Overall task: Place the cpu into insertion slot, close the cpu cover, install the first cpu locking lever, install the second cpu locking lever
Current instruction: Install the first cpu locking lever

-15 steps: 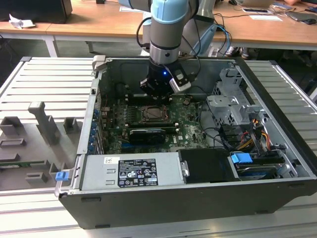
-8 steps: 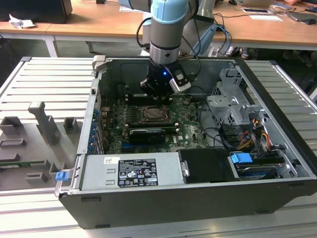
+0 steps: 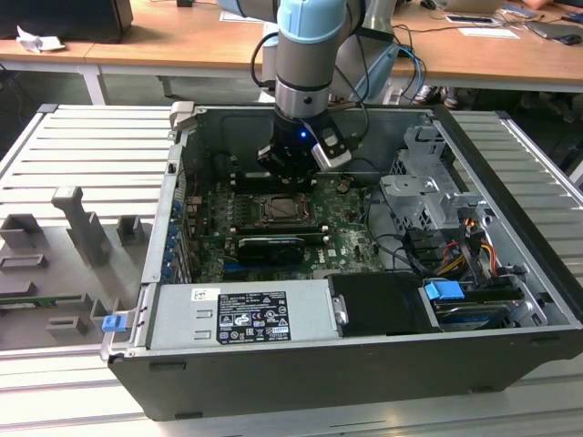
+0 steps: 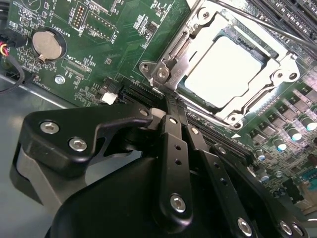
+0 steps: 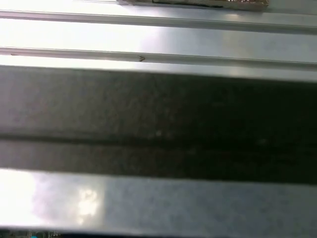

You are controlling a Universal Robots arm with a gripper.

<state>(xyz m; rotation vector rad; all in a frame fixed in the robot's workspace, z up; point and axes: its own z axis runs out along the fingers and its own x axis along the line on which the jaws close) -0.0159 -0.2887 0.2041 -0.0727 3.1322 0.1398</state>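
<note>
The cpu (image 4: 230, 69), a pale silver square, lies flat in the insertion slot (image 3: 286, 209) on the green motherboard. The cpu cover (image 4: 198, 39), a silver frame, lies down over the chip's edges. A thin metal locking lever (image 4: 267, 25) runs along the socket's far side. In the second wrist view my gripper (image 4: 169, 111) is shut, its black fingers (image 4: 173, 163) meeting at the tips, right at the socket's near corner (image 4: 161, 74). Nothing shows between them. In the exterior view the gripper (image 3: 288, 168) hangs just behind the slot, inside the open computer case.
A silver power supply (image 3: 241, 314) fills the case's front. A drive cage (image 3: 424, 196) and cables (image 3: 455, 255) crowd the exterior view's right. A black card (image 3: 271, 248) lies just before the socket. A coin battery (image 4: 48, 43) and memory slots (image 4: 290, 17) flank it.
</note>
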